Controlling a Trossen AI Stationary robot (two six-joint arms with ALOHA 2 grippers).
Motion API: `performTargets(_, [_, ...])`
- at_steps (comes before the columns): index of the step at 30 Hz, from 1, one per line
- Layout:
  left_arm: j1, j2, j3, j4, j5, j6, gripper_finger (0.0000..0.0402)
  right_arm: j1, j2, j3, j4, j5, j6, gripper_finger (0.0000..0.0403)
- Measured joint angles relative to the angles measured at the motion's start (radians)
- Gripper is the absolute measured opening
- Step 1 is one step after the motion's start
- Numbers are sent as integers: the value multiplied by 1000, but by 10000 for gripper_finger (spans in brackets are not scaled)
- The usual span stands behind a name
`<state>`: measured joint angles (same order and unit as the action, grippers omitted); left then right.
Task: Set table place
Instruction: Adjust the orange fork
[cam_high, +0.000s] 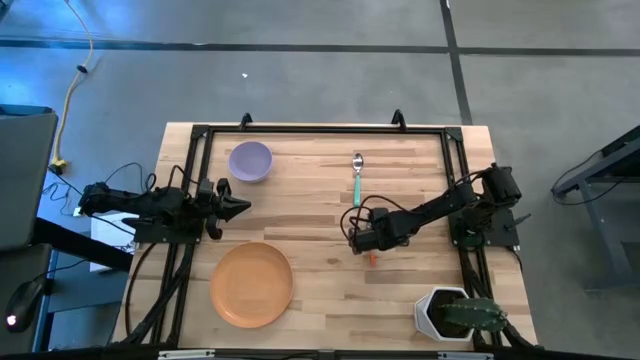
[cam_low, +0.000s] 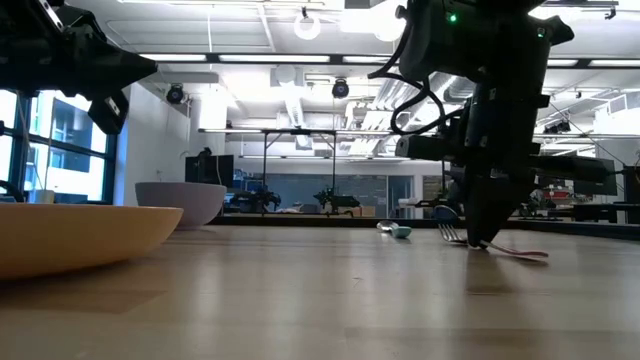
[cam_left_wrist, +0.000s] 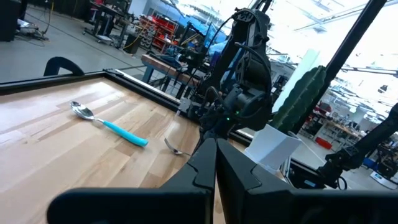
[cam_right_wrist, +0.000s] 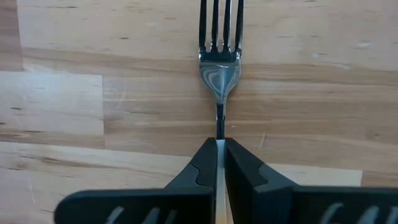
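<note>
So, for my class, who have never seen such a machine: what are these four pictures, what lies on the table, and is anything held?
Two robot arms work at a wooden table. One picture looks down from above, one looks level across the tabletop, and one comes from each arm's wrist. On the table lie an orange plate, a lavender bowl, a spoon and a potted plant. The right gripper is shut on the fork, low at the wood. The left gripper waits shut near the bowl, holding nothing.

On the tabletop (cam_high: 320, 290) right now: one orange plate (cam_high: 251, 284), one lavender bowl (cam_high: 250, 161), one teal-handled spoon (cam_high: 357, 176), one fork (cam_right_wrist: 219, 59), one white pot (cam_high: 440, 312) with a plant, and two dark arms, each with one pincer.
</note>
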<state>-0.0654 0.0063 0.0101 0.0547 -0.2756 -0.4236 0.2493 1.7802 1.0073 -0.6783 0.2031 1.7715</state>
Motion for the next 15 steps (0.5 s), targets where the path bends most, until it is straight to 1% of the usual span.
performTargets(4, [0, 0, 0, 0, 0, 0, 1, 0, 0, 0, 0, -4, -19, 7])
performTargets(15, [0, 0, 0, 0, 1, 0, 1, 0, 0, 0, -2, -11, -22, 42])
